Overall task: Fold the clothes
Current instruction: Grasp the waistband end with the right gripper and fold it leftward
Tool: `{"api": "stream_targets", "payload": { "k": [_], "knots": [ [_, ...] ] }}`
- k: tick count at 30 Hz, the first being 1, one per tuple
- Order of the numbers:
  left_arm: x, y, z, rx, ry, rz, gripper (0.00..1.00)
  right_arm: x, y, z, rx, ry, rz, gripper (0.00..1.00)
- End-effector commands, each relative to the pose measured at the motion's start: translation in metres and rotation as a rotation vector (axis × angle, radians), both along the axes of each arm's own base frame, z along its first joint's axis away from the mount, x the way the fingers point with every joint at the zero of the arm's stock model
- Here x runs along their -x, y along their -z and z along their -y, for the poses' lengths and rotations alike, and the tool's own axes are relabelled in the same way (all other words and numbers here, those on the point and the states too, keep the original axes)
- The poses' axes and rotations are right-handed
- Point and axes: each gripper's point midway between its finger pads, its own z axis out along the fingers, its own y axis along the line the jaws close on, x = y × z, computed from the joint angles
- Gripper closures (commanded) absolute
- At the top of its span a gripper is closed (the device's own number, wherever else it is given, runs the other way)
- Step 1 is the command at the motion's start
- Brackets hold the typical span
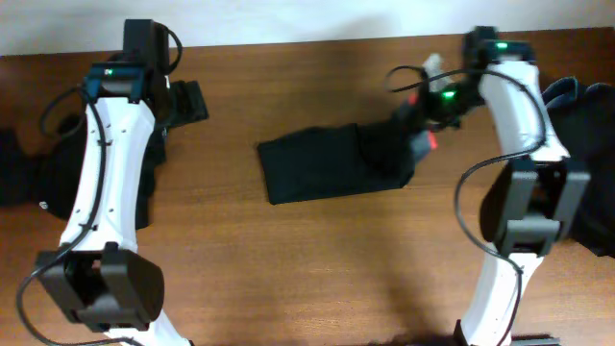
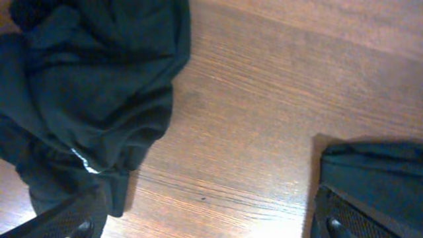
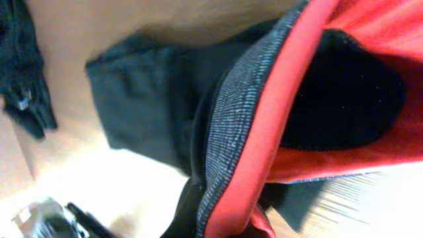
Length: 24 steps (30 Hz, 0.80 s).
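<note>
Black trousers (image 1: 322,165) lie folded on the middle of the table. Their right end is lifted, and my right gripper (image 1: 424,133) is shut on it. In the right wrist view the speckled grey waistband (image 3: 238,119) and the red lining (image 3: 317,79) run down into my gripper (image 3: 231,228), while the black legs (image 3: 145,99) lie flat behind. My left gripper (image 1: 190,101) stands open at the back left, apart from the trousers. From the left wrist its fingers (image 2: 73,221) frame bare wood beside a crumpled dark garment (image 2: 92,86), and nothing is between them.
More dark clothes lie heaped at the left edge (image 1: 19,171) and at the right edge (image 1: 588,144) of the wooden table (image 1: 288,259). The left arm's white links (image 1: 101,183) stretch over the left side and the right arm's (image 1: 514,106) over the right.
</note>
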Motion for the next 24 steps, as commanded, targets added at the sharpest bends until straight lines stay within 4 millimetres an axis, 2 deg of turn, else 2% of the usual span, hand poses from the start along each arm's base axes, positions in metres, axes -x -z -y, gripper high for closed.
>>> {"api": "stream_targets", "payload": {
  "k": [1,6,10,13,17,21,24],
  "knots": [
    [0.008,-0.049,-0.017,-0.013,-0.027,0.118,0.01,0.004,-0.023,-0.036,0.018,-0.102,0.077,0.96],
    [0.023,-0.095,-0.041,-0.014,-0.084,0.236,0.0,0.012,-0.02,-0.08,0.044,-0.202,0.1,0.96],
    [0.034,-0.113,-0.055,-0.018,-0.118,0.281,0.01,0.02,-0.017,-0.111,0.081,-0.266,0.118,0.96],
    [0.037,-0.113,-0.059,-0.017,-0.129,0.277,0.01,0.025,-0.013,-0.131,0.145,-0.327,0.15,0.96],
    [0.035,-0.105,-0.055,0.007,-0.115,0.256,0.01,0.031,-0.009,-0.158,0.205,-0.393,0.201,0.96],
    [0.033,-0.099,-0.055,0.007,-0.116,0.236,0.01,0.027,-0.012,-0.163,0.258,-0.365,0.222,0.96],
    [0.034,-0.098,-0.055,0.006,-0.116,0.231,0.01,0.021,-0.029,-0.163,0.241,-0.343,0.247,0.96]
  ]
}}
